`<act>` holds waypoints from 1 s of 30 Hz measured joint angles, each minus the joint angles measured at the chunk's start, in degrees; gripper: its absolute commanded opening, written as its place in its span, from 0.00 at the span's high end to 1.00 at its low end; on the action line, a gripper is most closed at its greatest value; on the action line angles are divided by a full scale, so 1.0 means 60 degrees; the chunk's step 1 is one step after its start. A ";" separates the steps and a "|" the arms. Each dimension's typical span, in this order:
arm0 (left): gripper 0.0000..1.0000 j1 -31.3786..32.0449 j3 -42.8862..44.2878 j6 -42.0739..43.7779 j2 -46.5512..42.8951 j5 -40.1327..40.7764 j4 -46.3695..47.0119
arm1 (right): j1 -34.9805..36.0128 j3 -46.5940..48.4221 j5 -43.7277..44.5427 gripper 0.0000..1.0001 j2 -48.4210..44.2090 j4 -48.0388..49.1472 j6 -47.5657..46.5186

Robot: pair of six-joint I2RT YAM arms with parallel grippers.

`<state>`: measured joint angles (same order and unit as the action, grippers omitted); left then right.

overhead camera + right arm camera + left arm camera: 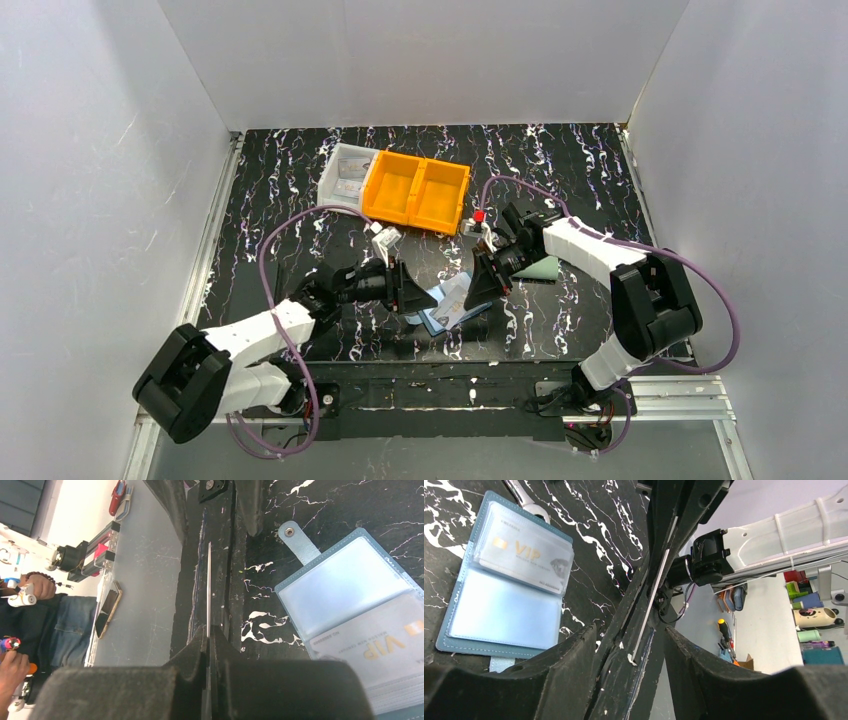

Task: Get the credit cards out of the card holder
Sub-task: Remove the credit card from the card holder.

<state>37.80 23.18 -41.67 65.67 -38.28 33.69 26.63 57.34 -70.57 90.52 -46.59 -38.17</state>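
Right tool pinches a card on edge beside the open card holder; left tool stands open around it.

The card holder (452, 310) lies open and flat on the desk (290, 200), its snap flap (295, 542) sticking out from one edge and a VIP card (524, 555) tucked in one clear pocket. Just beside the card holder, the right tool (210, 630) is closed tight on a thin pale loose card (208, 580), seen edge-on. The left tool (630, 630) is parted about halfway, one finger on each side of that card's free end; whether it touches the card I cannot tell. An orange bin (415, 190) sits beyond the card holder, and a grey-green wallet (542, 268) lies to its right.
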 measured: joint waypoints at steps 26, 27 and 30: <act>0.77 0.0412 0.0871 -0.0477 0.1665 -0.1027 -0.0091 | 0.0004 0.0197 0.0062 0.99 0.0306 -0.0579 -0.0678; 0.84 0.0412 0.0892 -0.0492 0.1701 -0.1031 -0.0095 | 0.0004 0.0197 0.0066 0.99 0.0306 -0.0579 -0.0678; 0.98 0.0412 0.0962 -0.0539 0.1818 -0.1089 -0.0040 | 0.0004 0.0219 0.0113 0.99 0.0306 -0.0583 -0.0678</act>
<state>40.27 28.95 -44.91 76.58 -44.82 33.45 26.65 58.65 -69.89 92.36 -50.09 -42.24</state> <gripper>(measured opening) 0.135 0.054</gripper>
